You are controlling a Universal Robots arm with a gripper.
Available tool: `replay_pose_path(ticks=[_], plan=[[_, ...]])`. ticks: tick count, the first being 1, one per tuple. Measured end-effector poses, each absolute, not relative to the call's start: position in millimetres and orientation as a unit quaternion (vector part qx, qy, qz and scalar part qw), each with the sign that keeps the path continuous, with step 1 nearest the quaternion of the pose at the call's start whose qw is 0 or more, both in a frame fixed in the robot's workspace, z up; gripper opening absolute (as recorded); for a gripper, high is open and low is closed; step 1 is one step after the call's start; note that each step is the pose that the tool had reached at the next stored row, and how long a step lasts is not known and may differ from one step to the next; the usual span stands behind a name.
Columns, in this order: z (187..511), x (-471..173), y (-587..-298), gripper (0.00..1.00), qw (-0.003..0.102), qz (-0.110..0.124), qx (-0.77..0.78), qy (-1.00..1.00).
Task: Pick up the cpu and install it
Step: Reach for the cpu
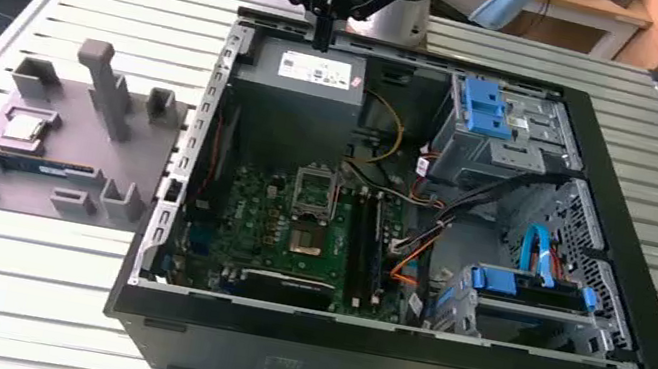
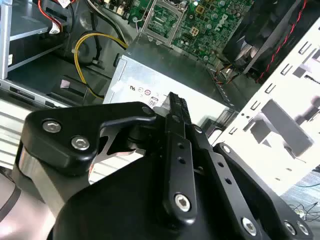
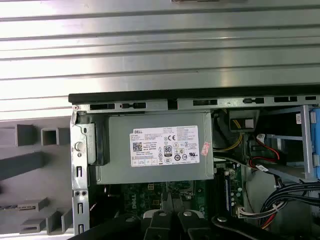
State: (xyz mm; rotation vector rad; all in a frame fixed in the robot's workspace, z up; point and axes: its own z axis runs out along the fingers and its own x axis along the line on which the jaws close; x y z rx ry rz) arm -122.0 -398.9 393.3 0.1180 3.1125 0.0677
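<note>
The case (image 1: 409, 346) lies open on its side, with one green board (image 1: 254, 222) on its floor. To the exterior view's left of it, well apart from the arm, one grey holder (image 1: 122, 163) carries one memory stick (image 1: 35, 164) and, just behind it, the one cpu (image 1: 25, 127). The cpu lies flat in a recess, silvery face up with a pale rim. Being square, it has no long axis; its edges run roughly with the holder's. Farther back, the gripper (image 1: 323, 39) hangs over the one grey power supply (image 1: 300, 78), tips down, fingers pressed together on nothing.
</note>
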Motion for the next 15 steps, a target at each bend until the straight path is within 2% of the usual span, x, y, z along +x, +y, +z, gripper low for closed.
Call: replay_pose_path(ticks=[15], plan=[[393.3, -128.1, -398.9, 0.11, 0.013, 0.022, 0.038, 0.999]])
